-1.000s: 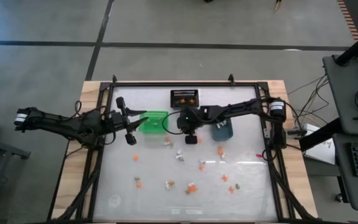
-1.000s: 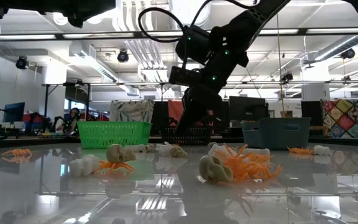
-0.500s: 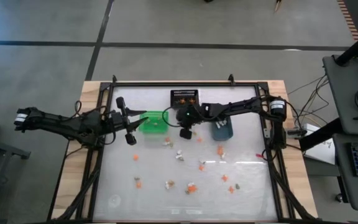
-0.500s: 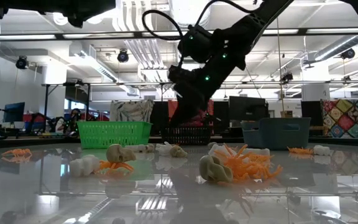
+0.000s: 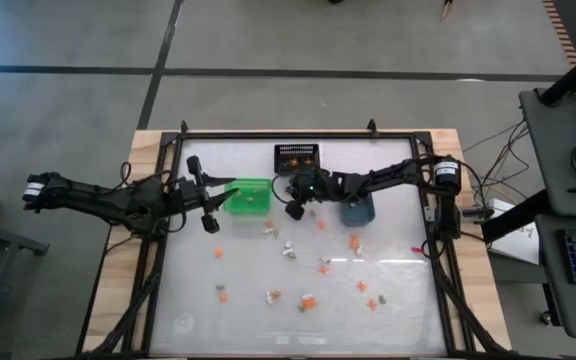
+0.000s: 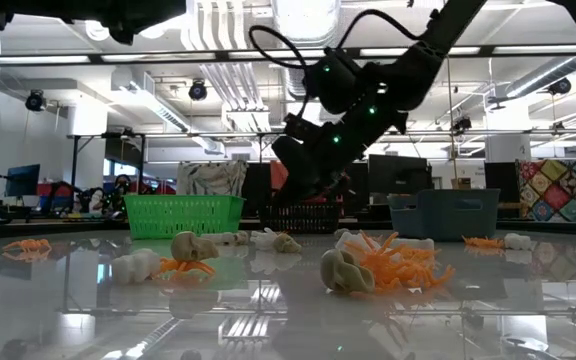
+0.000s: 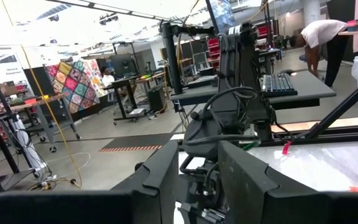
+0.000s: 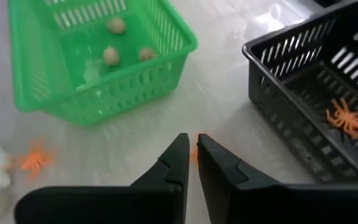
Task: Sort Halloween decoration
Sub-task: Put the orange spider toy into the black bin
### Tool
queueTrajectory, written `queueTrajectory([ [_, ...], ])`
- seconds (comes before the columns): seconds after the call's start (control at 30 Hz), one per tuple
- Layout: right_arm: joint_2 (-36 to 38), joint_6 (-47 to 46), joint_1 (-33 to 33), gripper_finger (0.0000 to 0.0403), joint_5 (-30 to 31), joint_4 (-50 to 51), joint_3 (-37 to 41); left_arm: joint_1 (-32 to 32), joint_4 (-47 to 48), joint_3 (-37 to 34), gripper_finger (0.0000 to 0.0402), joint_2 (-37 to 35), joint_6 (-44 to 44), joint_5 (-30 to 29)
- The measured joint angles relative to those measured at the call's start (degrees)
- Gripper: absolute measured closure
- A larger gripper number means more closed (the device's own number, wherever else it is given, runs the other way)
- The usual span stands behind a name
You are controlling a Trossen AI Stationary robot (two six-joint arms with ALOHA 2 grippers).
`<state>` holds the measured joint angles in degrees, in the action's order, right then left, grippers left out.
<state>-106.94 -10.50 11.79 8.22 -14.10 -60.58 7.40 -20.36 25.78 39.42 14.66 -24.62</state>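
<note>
Several tiny orange, white and tan Halloween decorations (image 5: 288, 248) lie scattered on the near half of the table. Up close in the low view they are skulls and spiders (image 6: 388, 265). My right gripper (image 5: 290, 211) hangs above the table between the green bin (image 5: 248, 195) and the blue-grey bin (image 5: 356, 210). It tips down, and its fingers (image 8: 192, 149) stand almost together. The green bin (image 8: 98, 56) holds pale round trinkets, and the black mesh bin (image 8: 316, 106) holds an orange spider (image 8: 347, 118). My left gripper (image 5: 216, 198) waits open at the table's left, held level (image 7: 197, 162). My right gripper shows a bit of orange (image 8: 195, 142) in the slit between its fingertips. I cannot tell whether the fingers hold it or whether it lies on the table beyond them. The gripper slants down from the table's right side, clear of the table top.
The black mesh bin (image 5: 296, 155) stands at the far edge in the middle. An orange trinket (image 5: 320, 224) lies just near and right of my right gripper. A white one and an orange spider (image 8: 33, 158) lie near the green bin. A metal frame (image 5: 158, 250) rims the table.
My right gripper has gone a short way toward the table's far left, toward the green bin. It has also rolled about its own line and tipped its fingers downward. An orange trinket now shows on the table where the gripper stood before.
</note>
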Motion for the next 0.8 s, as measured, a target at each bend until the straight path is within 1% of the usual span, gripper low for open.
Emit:
queueTrajectory([
  [0.13,0.0,-1.2,0.0,0.0389,2.2,-4.6,2.0,0.0,0.0,0.0,0.0304,0.0,0.0,0.0],
  [0.3,-1.1,-1.1,0.2,0.0393,2.5,-7.5,2.3,0.0,0.0,0.0,0.0304,0.0,0.0,0.0],
  [0.43,-4.3,-1.4,0.1,0.0394,2.5,-7.5,0.9,0.0,0.0,0.0,0.0304,0.0,0.0,0.0],
  [0.53,-5.6,-1.7,0.1,0.0394,4.6,-7.1,0.1,0.0,0.0,0.0,0.0304,0.0,-0.3,0.0],
  [0.63,-5.7,-1.7,0.1,0.0394,4.9,-7.0,0.1,0.0,0.1,0.0,0.0304,0.0,-0.6,0.0],
  [0.8,-5.6,-1.9,-0.1,0.0394,4.9,-3.7,0.0,0.0,0.3,0.0,0.0304,0.1,-0.5,0.0],
])
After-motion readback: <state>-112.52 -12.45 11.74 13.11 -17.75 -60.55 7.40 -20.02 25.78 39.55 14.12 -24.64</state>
